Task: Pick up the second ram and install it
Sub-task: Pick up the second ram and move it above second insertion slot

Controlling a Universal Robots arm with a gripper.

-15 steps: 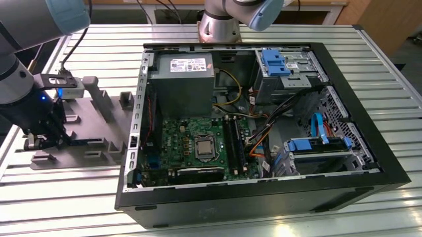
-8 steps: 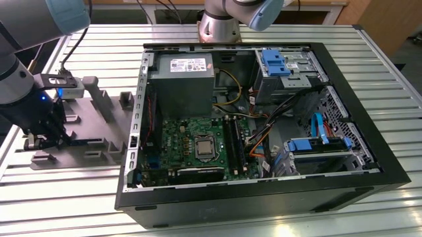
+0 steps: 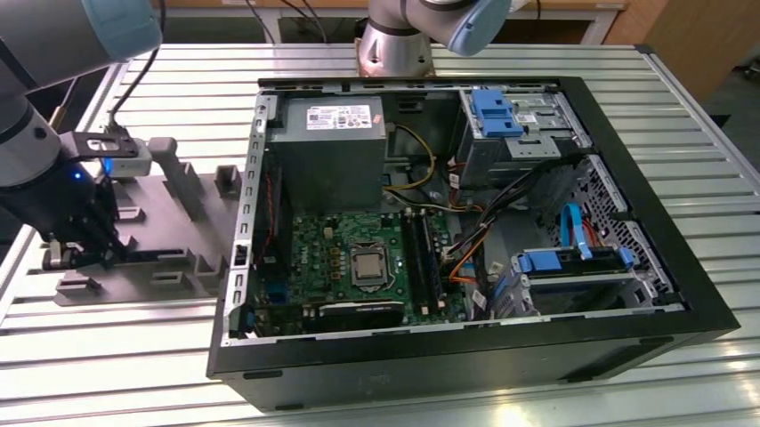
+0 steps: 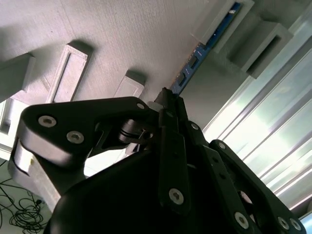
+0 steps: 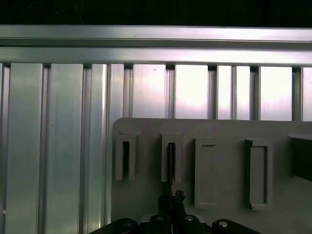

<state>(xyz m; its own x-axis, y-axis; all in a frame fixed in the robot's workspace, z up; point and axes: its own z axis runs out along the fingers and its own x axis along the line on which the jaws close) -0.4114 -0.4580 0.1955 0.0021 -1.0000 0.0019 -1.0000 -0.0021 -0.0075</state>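
A robot arm reaches down at the exterior view's left, its black end effector lowered onto a grey slotted holder that lies flat on a ribbed aluminium worktop. In the second wrist view the end effector has its two fingers drawn narrow, pinched on one end of the ram stick — a thin blue-green board with small black chips that runs away from the fingertips along the holder. In the first wrist view the ram stick stands on edge as a dark sliver inside one upright slot of the holder, with the end effector directly at it and the worktop beyond. Just beside the holder, toward the exterior view's right, sits an open computer case — inside it a green motherboard with long black memory slots and a grey power supply.
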